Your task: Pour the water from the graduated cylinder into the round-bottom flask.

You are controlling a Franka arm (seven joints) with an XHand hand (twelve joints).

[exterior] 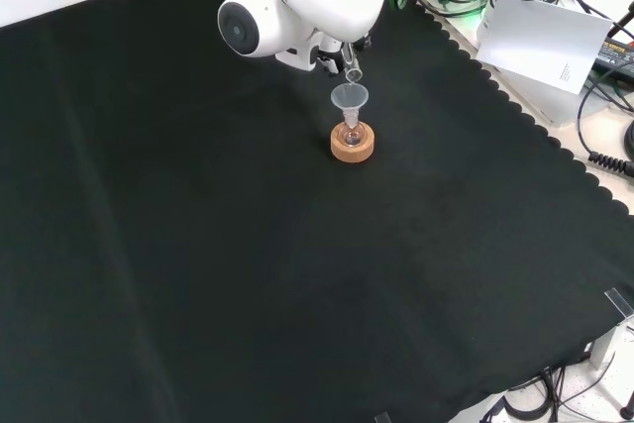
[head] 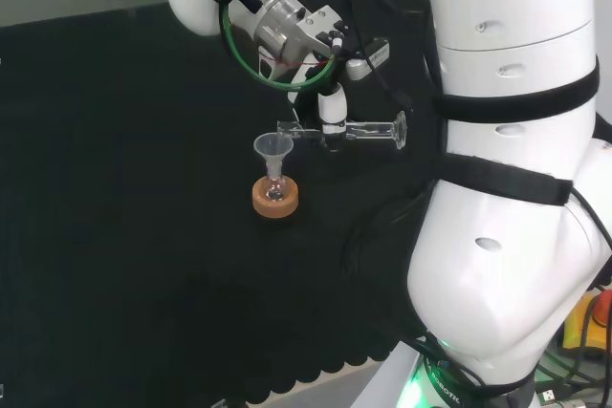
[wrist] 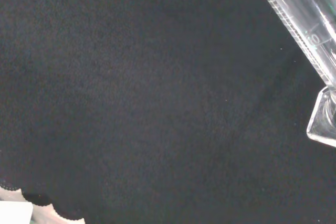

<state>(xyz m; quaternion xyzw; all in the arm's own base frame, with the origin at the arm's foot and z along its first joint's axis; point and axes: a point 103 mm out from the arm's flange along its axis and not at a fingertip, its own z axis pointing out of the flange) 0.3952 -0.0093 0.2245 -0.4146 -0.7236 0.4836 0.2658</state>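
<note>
While the hand (head: 331,112) grips the graduated cylinder (head: 344,131) around its middle, tipped almost level above the bench (head: 115,188), the cylinder's mouth sits just right of and slightly above a clear funnel (head: 273,148) in the head view. That funnel stands in the neck of the small round-bottom flask (head: 275,189), which rests on a cork ring (head: 274,200) near the centre of the black cloth. Because the spout looks to sit at the funnel's rim rather than over its middle, water could run down the outside onto the cloth, and a nudge from the cylinder might tip the funnel or the flask off its ring.
</note>
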